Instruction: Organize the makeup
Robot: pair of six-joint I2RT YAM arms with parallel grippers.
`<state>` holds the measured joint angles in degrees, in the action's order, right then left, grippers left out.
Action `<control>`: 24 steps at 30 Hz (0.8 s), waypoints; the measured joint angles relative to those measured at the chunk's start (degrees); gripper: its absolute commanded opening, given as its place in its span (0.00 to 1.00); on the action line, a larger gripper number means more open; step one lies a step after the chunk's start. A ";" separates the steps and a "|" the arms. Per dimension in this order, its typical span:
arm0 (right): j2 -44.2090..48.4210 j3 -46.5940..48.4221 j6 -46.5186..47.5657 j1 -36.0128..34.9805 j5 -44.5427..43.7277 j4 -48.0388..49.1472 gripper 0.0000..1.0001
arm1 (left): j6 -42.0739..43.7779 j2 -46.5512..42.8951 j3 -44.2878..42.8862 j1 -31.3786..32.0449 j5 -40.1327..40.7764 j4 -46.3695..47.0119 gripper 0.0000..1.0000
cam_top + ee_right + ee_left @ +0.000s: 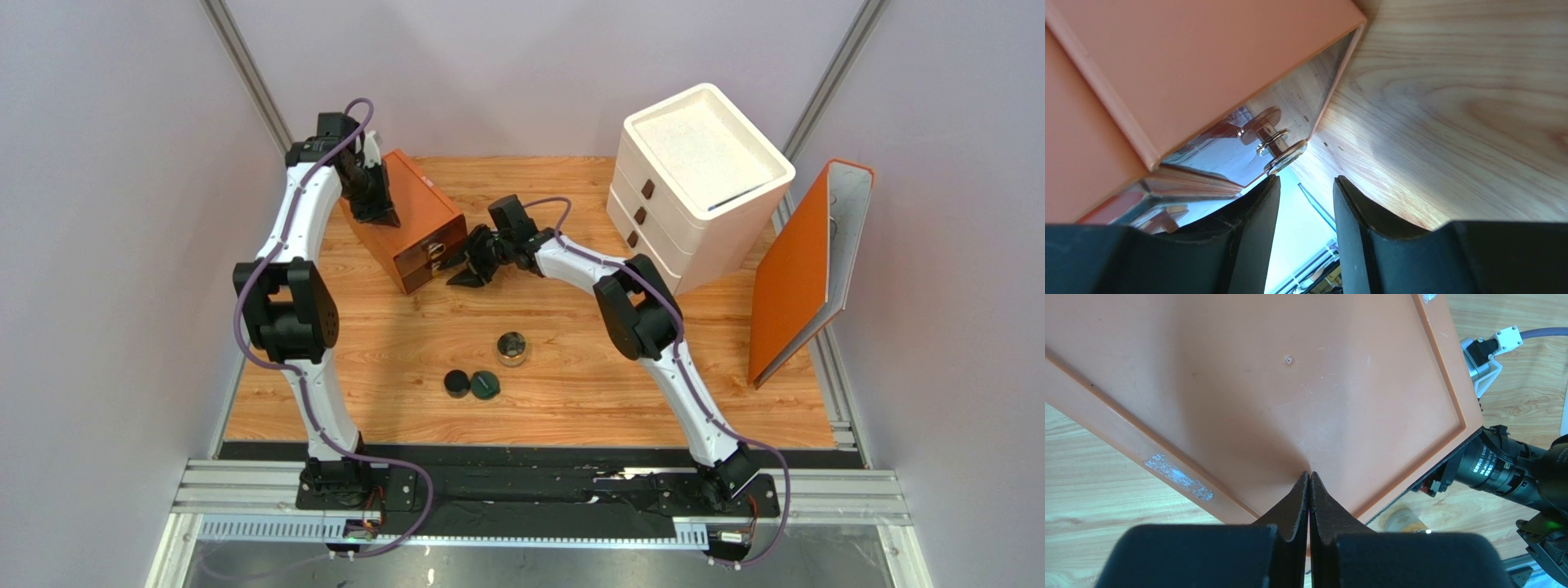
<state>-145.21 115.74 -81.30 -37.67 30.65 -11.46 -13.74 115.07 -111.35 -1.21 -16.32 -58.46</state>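
Observation:
The gold-rimmed round jar (512,349) stands on the table in front of the arms. The black compact (458,384) and the dark green compact (486,385) lie side by side just nearer. My left gripper (375,211) is shut and empty, its tips (1309,475) pressed on the box's top (1278,386). My right gripper (472,272) is open at the box's mirrored drawer front, its tips (1306,184) beside a gold knob (1284,157).
The orange drawer box (411,221) sits at the back left. A white drawer unit (697,184) stands at the back right. An orange panel (810,270) leans against the right wall. The right arm's wrist camera (1502,470) is close to the box's front.

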 measured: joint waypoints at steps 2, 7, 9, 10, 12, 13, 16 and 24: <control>0.00 -0.24 -0.79 0.00 0.35 1.27 0.44 | 0.15 0.00 0.00 -0.02 0.22 0.17 0.00; 0.00 -0.24 -1.81 0.33 0.04 6.29 0.45 | 0.31 0.00 -0.02 -0.02 0.46 0.20 0.00; 0.00 -0.26 -1.79 0.44 0.02 6.29 0.45 | 0.39 0.00 -0.02 -0.02 0.50 0.20 0.00; 0.00 -0.26 -1.79 0.48 0.04 6.25 0.44 | 0.42 0.00 -0.02 -0.02 0.52 0.20 0.00; 0.00 -0.24 -1.81 0.55 0.09 6.08 0.44 | 0.44 0.00 -0.02 -0.02 0.57 0.20 0.00; 0.00 -0.17 -1.81 0.59 0.11 5.79 0.44 | 0.44 0.00 -0.02 -0.02 0.57 0.20 0.00; -0.28 0.72 -1.70 0.68 0.35 4.46 0.43 | 0.46 0.00 -0.13 -0.02 0.59 0.11 0.00; -3.26 3.93 -0.66 0.74 1.46 -0.02 0.47 | 0.61 0.22 -0.59 0.00 0.79 -0.28 0.00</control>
<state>-148.46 119.68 -81.95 -36.93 32.12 -11.49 -13.13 115.28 -111.94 -1.21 -15.53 -58.74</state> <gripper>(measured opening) 0.461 0.000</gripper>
